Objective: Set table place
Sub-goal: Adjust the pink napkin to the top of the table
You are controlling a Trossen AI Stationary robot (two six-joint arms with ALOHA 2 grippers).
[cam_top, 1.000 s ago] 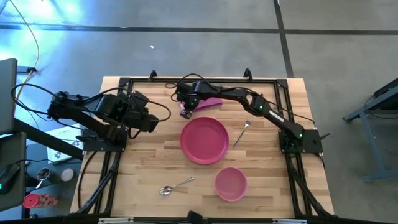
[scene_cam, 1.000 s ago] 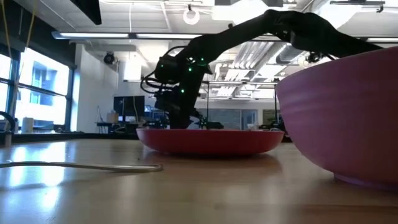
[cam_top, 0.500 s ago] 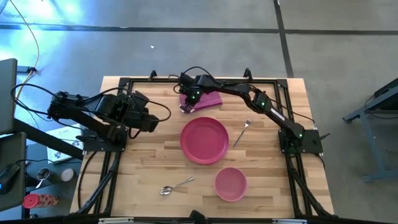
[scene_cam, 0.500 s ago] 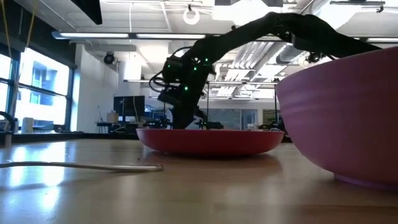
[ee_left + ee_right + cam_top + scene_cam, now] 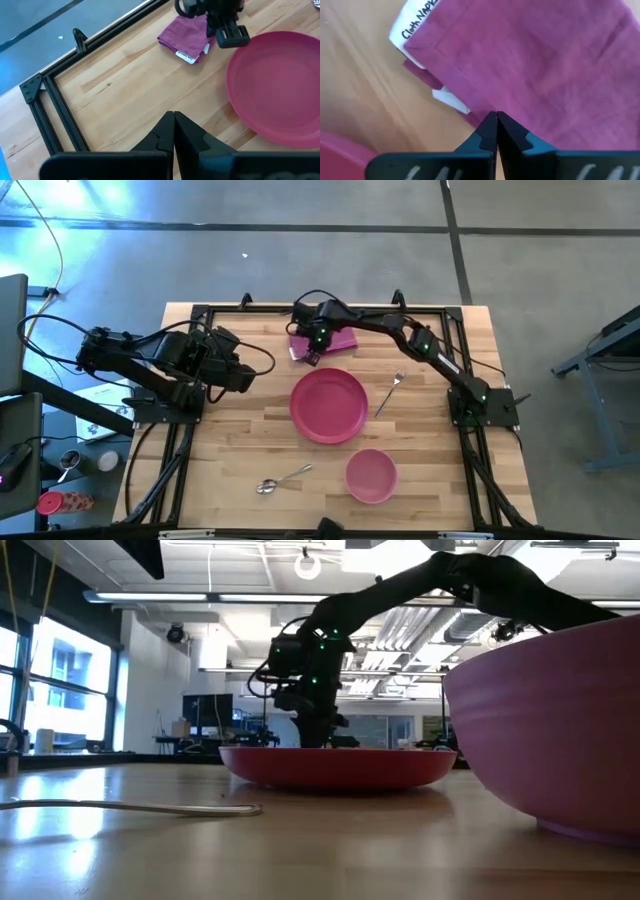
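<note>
Pale butcher-block planks of the table (image 5: 240, 430), framed by a black metal rail, carry the step in hand: the right gripper (image 5: 496, 131), fingers pressed together with nothing between them, hangs just over the near edge of the folded magenta cloth napkin (image 5: 540, 65), which lies at the far side just beyond the large round pink plate (image 5: 328, 405). Next, I judge, those fingers stay shut and move on across the napkin to the right. Outward, the right arm reaches long across the table, while the left gripper (image 5: 174, 135), also closed and empty, waits folded at the left side.
</note>
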